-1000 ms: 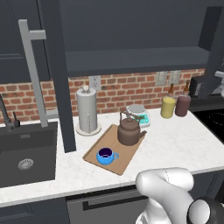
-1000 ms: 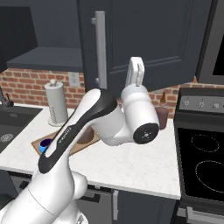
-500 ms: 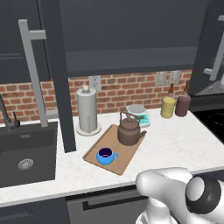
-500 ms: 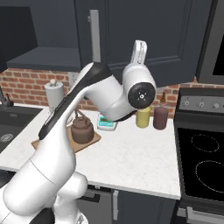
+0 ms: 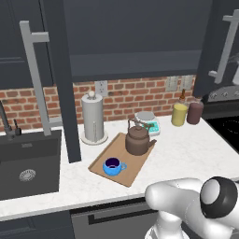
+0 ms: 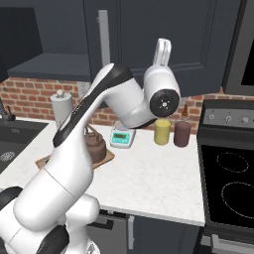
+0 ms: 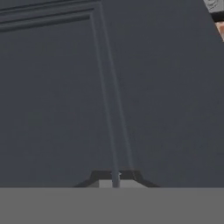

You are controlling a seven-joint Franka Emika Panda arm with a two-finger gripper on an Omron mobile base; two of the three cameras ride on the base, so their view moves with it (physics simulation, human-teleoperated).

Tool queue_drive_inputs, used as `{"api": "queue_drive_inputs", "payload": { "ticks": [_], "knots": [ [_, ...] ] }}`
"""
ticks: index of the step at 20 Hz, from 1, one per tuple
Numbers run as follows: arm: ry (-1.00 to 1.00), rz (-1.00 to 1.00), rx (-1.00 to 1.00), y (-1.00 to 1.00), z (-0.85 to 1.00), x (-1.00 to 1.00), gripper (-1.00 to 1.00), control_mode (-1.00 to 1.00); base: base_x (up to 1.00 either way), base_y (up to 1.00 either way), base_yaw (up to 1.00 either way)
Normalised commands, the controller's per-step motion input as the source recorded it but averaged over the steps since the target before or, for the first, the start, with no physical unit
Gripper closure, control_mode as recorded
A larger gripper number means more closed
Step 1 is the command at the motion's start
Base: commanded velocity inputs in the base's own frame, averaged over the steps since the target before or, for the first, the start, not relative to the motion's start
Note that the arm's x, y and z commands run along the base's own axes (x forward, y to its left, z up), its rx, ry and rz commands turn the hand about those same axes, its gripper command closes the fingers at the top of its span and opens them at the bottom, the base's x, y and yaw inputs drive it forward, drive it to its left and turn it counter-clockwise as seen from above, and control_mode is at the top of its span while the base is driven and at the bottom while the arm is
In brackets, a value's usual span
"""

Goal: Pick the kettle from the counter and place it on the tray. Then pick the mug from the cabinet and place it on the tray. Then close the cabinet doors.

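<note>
1. Cabinet doors (image 5: 58, 79) stand swung open above the surface (image 5: 186, 154), the left one edge-on just left of the tray (image 5: 122, 159), its silver bar handle (image 5: 37, 79) facing the sink (image 5: 28, 163); the right door (image 5: 219, 46) hangs open further right of the tray.
2. Fingers (image 7: 116, 179) are pressed together, holding nothing, right against a dark cabinet panel (image 7: 153, 87).
3. Tray lies on the surface beside the sink.
4. Kettle (image 5: 138, 140) sits on the tray's back corner.
5. Mug (image 5: 112, 166) sits at the tray's front, apart from the kettle.
</note>
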Motion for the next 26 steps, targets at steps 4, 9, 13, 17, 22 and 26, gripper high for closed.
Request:
{"api": "queue_drive_inputs", "payload": {
  "ticks": [4, 9, 13, 17, 22, 26],
  "knots": [
    [0.0, -0.01, 0.0, 0.02, 0.2, 0.43, 1.0, -1.0, 0.0, 0.0, 0.0],
    [0.01, -0.03, 0.0, 0.15, 0.29, 0.46, 1.0, -1.0, 0.0, 0.0, 0.0],
    [0.0, -0.04, 0.0, 0.26, 0.21, 0.45, 1.0, -1.0, 0.0, 0.0, 0.0],
    [0.0, -0.03, 0.0, 0.31, 0.22, 0.49, 1.0, -1.0, 0.0, 0.0, 0.0],
    [0.0, -0.03, 0.0, 0.44, 0.19, 0.49, 1.0, -1.0, 0.0, 0.0, 0.0],
    [0.02, -0.03, 0.0, 0.46, 0.17, 0.56, 1.0, -1.0, 0.0, 0.0, 0.0]
  ]
}}
